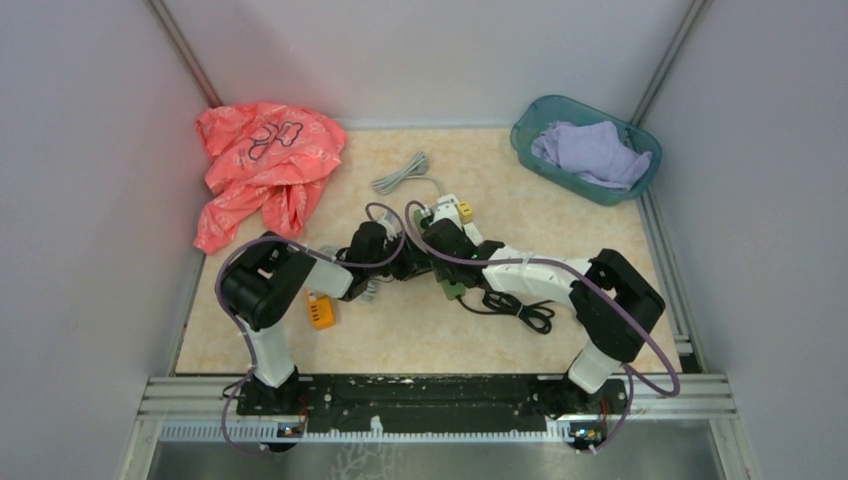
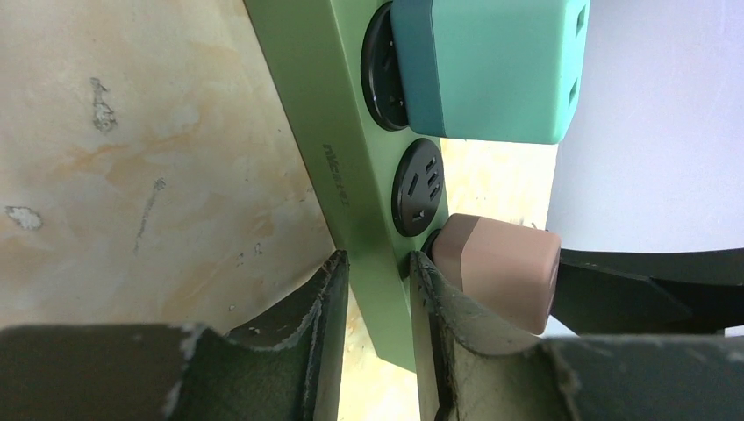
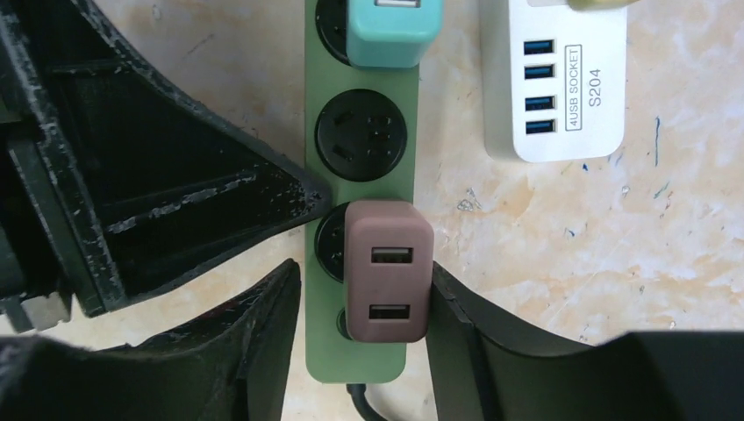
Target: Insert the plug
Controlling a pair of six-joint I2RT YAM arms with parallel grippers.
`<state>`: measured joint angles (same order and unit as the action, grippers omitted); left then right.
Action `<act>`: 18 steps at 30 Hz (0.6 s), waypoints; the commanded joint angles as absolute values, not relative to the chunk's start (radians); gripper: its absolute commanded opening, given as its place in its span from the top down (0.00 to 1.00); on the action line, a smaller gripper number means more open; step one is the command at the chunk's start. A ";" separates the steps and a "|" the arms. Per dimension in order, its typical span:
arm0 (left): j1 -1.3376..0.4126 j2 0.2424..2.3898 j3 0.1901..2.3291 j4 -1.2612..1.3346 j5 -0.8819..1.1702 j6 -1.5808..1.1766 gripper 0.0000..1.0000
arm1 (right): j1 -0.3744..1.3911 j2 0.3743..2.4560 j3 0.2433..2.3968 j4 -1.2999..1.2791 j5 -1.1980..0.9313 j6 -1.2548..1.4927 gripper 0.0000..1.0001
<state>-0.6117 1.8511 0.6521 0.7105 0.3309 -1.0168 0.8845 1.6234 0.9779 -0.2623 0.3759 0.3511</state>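
Observation:
A green power strip [image 3: 364, 189] lies on the beige table. A brown two-USB plug [image 3: 388, 267] sits in its end socket, and a teal plug [image 3: 392, 31] fills a socket farther along. The socket between them is empty. My right gripper [image 3: 361, 272] straddles the brown plug, open: its left finger stands off the strip and its right finger is at the plug's side. My left gripper [image 2: 377, 289] is partly open at the edge of the strip [image 2: 346, 175], beside the brown plug [image 2: 500, 272]. In the top view both grippers meet at mid-table and hide most of the strip [image 1: 452, 290].
A white USB hub [image 3: 557, 88] lies just right of the strip. A pink cloth [image 1: 265, 160] is at back left, a teal basket [image 1: 528, 130] with a lavender cloth at back right. An orange object [image 1: 320, 310] and a black cord [image 1: 520, 305] lie near the front, a grey cable [image 1: 400, 172] behind.

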 commanded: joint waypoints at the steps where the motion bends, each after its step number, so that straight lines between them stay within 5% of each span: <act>1: -0.614 1.825 0.650 0.686 0.320 -0.992 0.62 | 0.890 1.550 1.066 -0.334 0.352 0.348 0.45; 18: -0.541 1.462 0.672 0.362 0.186 -0.785 0.42 | 0.719 1.170 0.945 -0.367 0.456 0.288 0.14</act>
